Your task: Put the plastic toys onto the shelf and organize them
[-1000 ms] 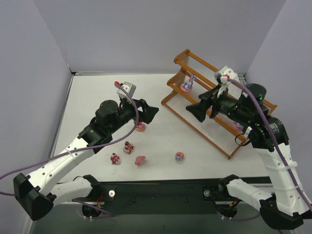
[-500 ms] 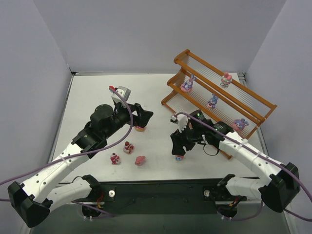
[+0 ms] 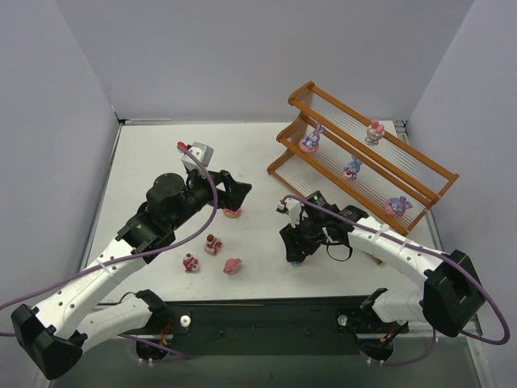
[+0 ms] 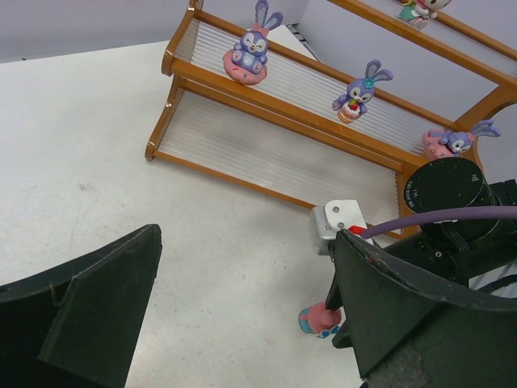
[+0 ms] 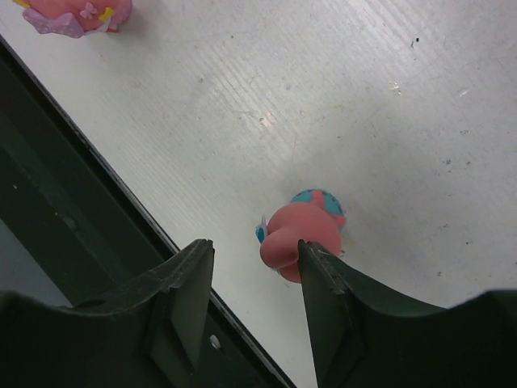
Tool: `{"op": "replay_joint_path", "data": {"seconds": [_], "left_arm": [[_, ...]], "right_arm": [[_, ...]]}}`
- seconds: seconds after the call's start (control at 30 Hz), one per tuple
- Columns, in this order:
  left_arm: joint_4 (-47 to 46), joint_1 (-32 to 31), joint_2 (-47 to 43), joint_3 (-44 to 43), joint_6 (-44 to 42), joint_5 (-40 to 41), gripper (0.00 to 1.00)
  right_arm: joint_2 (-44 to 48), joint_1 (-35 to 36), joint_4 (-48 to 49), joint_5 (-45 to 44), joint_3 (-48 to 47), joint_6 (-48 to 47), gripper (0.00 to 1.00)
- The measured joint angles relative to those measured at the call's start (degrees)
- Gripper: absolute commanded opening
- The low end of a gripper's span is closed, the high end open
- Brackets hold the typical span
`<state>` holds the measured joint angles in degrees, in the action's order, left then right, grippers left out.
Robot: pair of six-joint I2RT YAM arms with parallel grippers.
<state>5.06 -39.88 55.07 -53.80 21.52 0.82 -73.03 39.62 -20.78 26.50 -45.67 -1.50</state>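
The orange-brown shelf (image 3: 303, 90) stands at the back right with several bunny-eared plastic toys on it, such as a purple one (image 3: 309, 141) and another (image 3: 352, 168). My right gripper (image 3: 294, 249) is low over a pink and blue toy (image 3: 297, 260). In the right wrist view this toy (image 5: 300, 233) touches the right fingertip, with a gap to the left one; the right gripper (image 5: 254, 252) is partly open and closing. My left gripper (image 3: 241, 192) hangs wide open above a toy (image 3: 233, 212), nothing between its fingers (image 4: 97, 299).
Three more toys lie on the white table at front left: one red (image 3: 213, 243), one red (image 3: 191, 263), one pink (image 3: 233, 266). The black front rail (image 5: 73, 242) runs close beside my right gripper. The left wrist view shows the shelf (image 4: 174, 105) and the right arm (image 4: 444, 194).
My right arm has swung from the shelf down to the table, and its jaws have narrowed above the pink and blue toy. The left gripper has shifted slightly left, still wide open.
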Motion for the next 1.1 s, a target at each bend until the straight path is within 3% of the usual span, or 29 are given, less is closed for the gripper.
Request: {"op": "replay_joint_path", "data": {"seconds": [0.47, 0.57, 0.7, 1.0, 1.1], "left_arm": [[0.07, 0.81, -0.26, 0.72, -0.15, -0.2, 0.97], [0.07, 1.01, -0.39, 0.74, -0.13, -0.22, 0.97], [0.07, 1.11, -0.7, 0.74, -0.13, -0.22, 0.97], [0.11, 1.64, -0.96, 0.98, -0.11, -0.26, 0.97], [0.13, 1.75, -0.98, 1.01, -0.11, -0.26, 0.97]], "right_arm": [[-0.9, 2.12, 0.63, -7.13, 0.96, -0.33, 0.34], [-1.03, 2.84, 0.66, -8.68, 1.03, -0.66, 0.16], [-1.22, 3.32, 1.36, -10.93, 0.68, -0.83, 0.0], [-1.62, 3.98, -0.7, -15.26, -1.31, -0.04, 0.0], [-1.81, 3.93, -4.55, -16.92, -6.25, -0.02, 0.0]]}}
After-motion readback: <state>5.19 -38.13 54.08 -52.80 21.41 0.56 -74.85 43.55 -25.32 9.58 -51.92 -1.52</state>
